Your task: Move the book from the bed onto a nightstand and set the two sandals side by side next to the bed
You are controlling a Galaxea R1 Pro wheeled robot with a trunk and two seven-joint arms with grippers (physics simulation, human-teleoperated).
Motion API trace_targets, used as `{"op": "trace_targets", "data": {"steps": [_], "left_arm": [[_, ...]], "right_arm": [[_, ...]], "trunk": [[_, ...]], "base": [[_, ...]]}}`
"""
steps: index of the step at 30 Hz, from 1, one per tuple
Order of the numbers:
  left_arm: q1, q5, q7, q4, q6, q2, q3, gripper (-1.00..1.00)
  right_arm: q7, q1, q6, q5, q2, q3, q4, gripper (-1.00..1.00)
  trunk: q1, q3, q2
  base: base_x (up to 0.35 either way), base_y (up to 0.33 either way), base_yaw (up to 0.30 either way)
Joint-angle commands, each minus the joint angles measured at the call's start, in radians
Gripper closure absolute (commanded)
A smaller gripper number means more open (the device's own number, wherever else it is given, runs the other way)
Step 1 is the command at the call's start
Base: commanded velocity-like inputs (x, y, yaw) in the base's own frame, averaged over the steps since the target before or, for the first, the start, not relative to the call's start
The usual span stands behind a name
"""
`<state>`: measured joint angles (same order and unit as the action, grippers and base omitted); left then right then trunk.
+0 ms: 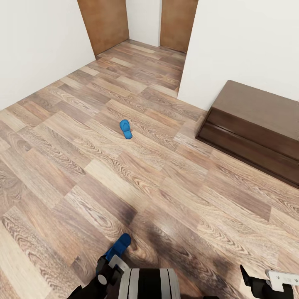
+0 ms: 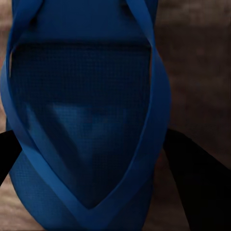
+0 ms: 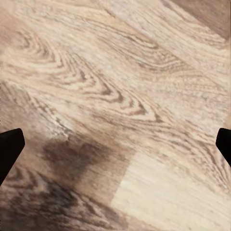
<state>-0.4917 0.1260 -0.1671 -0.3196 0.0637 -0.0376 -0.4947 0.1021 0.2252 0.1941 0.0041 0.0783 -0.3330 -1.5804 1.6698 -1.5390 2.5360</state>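
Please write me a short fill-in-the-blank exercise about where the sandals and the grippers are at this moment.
1. The left gripper is shut on a blue ____.
2. The other sandal lies on the wood-plank ____.
3. The right gripper has its fingers spread wide, so it is ____.
4. The long dark bench cabinet stands against the ____ wall.

Missing words: sandal; floor; open; white

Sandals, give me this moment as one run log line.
left gripper: shut on held sandal | right gripper: open, empty, above floor | second sandal: on floor ahead | bench cabinet: right
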Motion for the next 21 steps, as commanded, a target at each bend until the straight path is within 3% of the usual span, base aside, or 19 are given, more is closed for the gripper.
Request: {"op": "trace_targets", "data": {"steps": [1,14,21], "left_arm": [[-0.003,0.009,-0.008,0.001,-0.001,0.004,0.000,1.00],[-0.020,-0.001,-0.008,0.003,-0.011,0.063,0.006,1.00],[-0.031,-0.026,-0.005,0.002,-0.019,0.140,0.008,1.00]], "right_arm": [[0.008,0.000,0.005,-0.001,0.000,-0.001,0.001,-1.00],[0.010,-0.003,0.004,-0.002,-0.002,0.000,0.006,-1.00],[0.010,-0.005,0.004,-0.004,-0.002,0.000,0.007,-1.00]], "trunk": [[0.000,0.004,0.000],[-0.006,0.054,-0.003],[-0.009,0.081,-0.005]], "base": [[0.000,0.000,0.000],[0.000,0.000,0.000],[0.000,0.000,0.000]]}}
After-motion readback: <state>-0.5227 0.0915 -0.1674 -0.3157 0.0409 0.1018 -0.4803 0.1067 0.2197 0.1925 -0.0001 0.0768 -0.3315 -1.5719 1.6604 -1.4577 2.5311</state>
